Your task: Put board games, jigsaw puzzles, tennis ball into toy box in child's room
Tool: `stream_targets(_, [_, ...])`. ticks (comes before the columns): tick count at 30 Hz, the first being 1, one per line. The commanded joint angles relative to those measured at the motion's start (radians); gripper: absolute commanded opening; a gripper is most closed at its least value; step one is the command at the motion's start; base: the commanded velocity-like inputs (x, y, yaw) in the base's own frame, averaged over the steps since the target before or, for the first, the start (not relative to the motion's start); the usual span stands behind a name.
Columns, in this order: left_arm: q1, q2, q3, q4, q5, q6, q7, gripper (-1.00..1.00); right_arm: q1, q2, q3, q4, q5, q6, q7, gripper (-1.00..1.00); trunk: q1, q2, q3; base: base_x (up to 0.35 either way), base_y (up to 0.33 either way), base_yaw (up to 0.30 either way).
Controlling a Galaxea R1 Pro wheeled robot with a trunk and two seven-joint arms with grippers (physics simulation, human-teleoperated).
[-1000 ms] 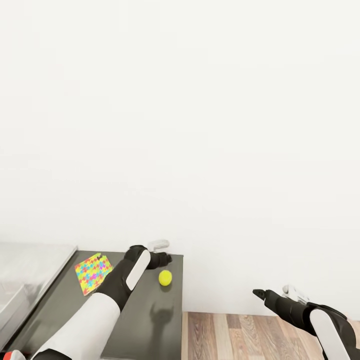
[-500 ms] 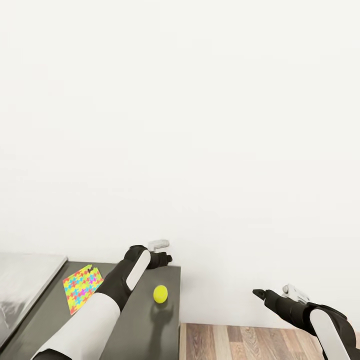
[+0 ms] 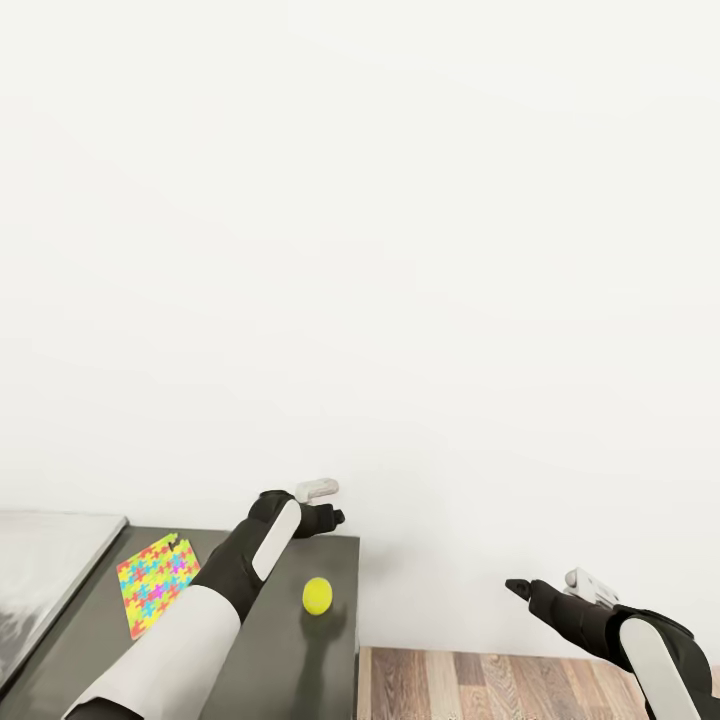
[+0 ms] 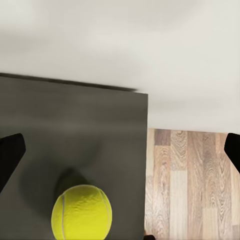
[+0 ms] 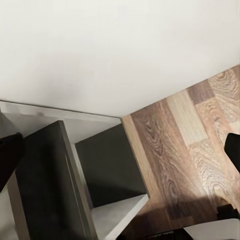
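Toys that are showing now are two: one tennis ball [image 3: 318, 596] and one jigsaw puzzle [image 3: 155, 584]. Both are lying on a dark grey top [image 3: 300, 670] that is standing against the white wall [image 3: 400, 250]. The ball is resting near the far right corner of this top, close to its right edge, and it is casting a small shadow beside itself. The puzzle is lying flat to the left of the ball, well apart from it, with the left arm passing between them in the head view.

The left gripper [image 3: 335, 517] is hovering above the far edge of the top, just beyond the ball. In the left wrist view its two dark fingers [image 4: 10, 157] are standing wide apart with nothing between them, and the ball [image 4: 82, 212] is sitting below them.

The right gripper [image 3: 518, 587] is hanging over the wooden floor [image 3: 480, 685], well apart from the top. Its fingers [image 5: 9, 159] are also spread wide and are holding nothing.

One pale grey surface [image 3: 45, 570] is lying at the left of the dark top.
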State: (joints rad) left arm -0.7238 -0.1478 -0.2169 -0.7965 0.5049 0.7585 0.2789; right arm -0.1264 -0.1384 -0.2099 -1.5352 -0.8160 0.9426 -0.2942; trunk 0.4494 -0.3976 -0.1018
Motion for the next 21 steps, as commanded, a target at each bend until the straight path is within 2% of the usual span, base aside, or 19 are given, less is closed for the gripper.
stream_targets(1, [-0.001, 0.0, -0.002, -0.001, 0.011, 0.002, 0.01, 1.0, -0.001, -0.001, 0.0, -0.001, -0.011, 0.004, -0.01, 1.0, 0.001, -0.002, -0.004, 0.002, -0.001, 0.0])
stream_targets(14, [-0.001, 0.0, -0.002, -0.001, 0.01, 0.002, 0.008, 1.0, 0.0, 0.0, -0.001, -0.004, -0.01, 0.004, -0.006, 1.0, 0.001, -0.002, -0.025, 0.0, 0.0, 0.0])
stream_targets(21, [0.0, 0.0, -0.003, -0.001, 0.01, 0.002, 0.007, 1.0, -0.001, 0.0, 0.0, -0.005, -0.009, 0.005, -0.006, 1.0, 0.001, -0.002, -0.027, 0.0, 0.0, 0.0])
